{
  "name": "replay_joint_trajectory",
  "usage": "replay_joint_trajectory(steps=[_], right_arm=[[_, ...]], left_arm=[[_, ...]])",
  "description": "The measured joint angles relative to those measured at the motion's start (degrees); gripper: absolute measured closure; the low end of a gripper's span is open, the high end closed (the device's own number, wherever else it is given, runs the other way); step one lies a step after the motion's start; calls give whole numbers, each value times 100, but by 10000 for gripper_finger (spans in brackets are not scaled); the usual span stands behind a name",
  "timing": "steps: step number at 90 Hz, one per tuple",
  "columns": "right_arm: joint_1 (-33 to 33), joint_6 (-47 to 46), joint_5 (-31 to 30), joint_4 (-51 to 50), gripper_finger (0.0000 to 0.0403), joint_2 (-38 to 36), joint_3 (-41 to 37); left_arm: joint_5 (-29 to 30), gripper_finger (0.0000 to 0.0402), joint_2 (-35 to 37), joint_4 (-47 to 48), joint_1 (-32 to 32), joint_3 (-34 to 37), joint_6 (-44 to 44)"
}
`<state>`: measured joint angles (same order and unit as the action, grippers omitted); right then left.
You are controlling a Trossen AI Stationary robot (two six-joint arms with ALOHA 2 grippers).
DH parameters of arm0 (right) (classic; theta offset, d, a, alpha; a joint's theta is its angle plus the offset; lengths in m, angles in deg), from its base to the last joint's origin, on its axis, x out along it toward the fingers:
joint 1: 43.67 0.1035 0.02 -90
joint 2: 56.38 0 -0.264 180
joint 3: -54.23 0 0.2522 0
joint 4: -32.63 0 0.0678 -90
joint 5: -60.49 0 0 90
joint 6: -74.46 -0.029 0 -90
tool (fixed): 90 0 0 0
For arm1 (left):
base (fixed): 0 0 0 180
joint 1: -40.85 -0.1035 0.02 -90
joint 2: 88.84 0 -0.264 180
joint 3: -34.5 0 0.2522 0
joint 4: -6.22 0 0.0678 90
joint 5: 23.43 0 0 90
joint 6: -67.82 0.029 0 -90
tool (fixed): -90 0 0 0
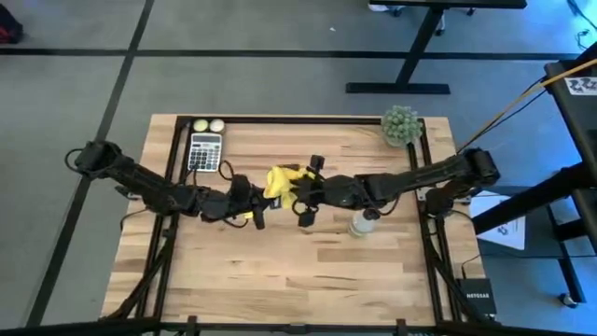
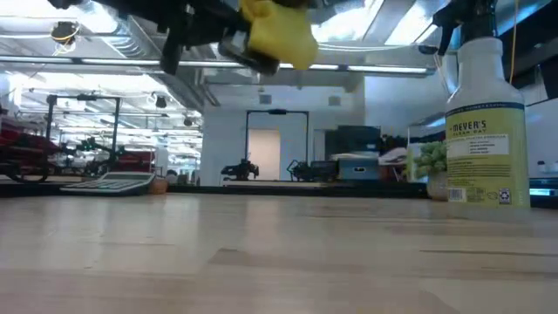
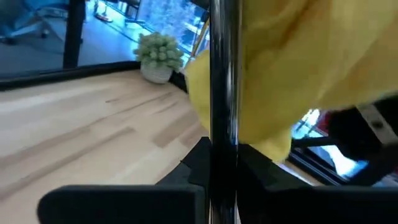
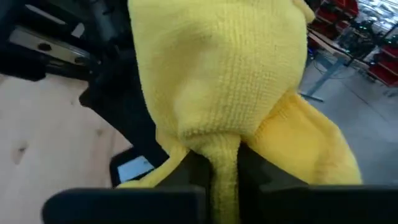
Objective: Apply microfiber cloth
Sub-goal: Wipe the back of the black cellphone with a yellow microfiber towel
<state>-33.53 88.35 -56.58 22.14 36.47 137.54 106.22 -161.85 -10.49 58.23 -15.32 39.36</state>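
The yellow microfiber cloth (image 1: 283,181) hangs bunched in the air above the middle of the table, high over the wood in the low view (image 2: 279,33). My right gripper (image 1: 297,192) reaches in from the right and is shut on it. My left gripper (image 1: 260,200) comes from the left and is shut on a black smartphone (image 3: 224,74), seen edge-on in the left wrist view. The cloth (image 3: 298,68) lies against one side of the phone. In the right wrist view the cloth (image 4: 217,81) covers most of the phone (image 4: 124,124). My left gripper pinches the smartphone's lower end (image 3: 222,155) between its two fingers, with the phone's thin edge toward the camera. The phone stands out beyond the fingers, lifted clear of the table. My right gripper pinches a bunched fold of the cloth (image 4: 224,163) between its two fingers, several layers together. It comes roughly level from the table's right. The cloth bulges past the fingertips, clear of the table and draped against the phone.
A spray bottle (image 1: 362,222) stands just near of my right arm, large at the right in the low view (image 2: 485,122). A calculator (image 1: 205,151) and two pale balls (image 1: 208,125) lie at the far left, and a small potted plant (image 1: 401,125) at the far right.
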Motion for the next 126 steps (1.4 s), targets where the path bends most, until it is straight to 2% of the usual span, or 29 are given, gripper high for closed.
replay_joint_trajectory(steps=[11, 35, 50, 73, 86, 107, 116, 126], right_arm=[[19, -48, -199, -55, 389, 167, 7], [212, -500, -282, -306, 389, 175, 14], [407, -658, -280, -360, 389, 176, -14], [553, -935, -98, -983, 389, 220, -54], [563, -751, -431, -872, 388, 198, -54], [651, -752, -97, -1030, 388, 45, 317], [809, -621, -268, -1241, 388, 33, 461], [857, -200, -989, -1207, 388, 8, 547]], left_arm=[[-251, 382, 28, -73, -185, -15, 176], [-328, 382, 26, -260, -215, -13, 332], [-303, 382, 31, -499, -198, -14, 365], [-260, 382, 72, -1186, -186, -70, 483], [-319, 382, 70, -1094, -156, -65, 496], [-147, 382, 43, -683, -178, -48, 488], [-142, 382, 52, -575, -171, -34, 439], [-342, 382, 56, -522, -175, -39, 424]])
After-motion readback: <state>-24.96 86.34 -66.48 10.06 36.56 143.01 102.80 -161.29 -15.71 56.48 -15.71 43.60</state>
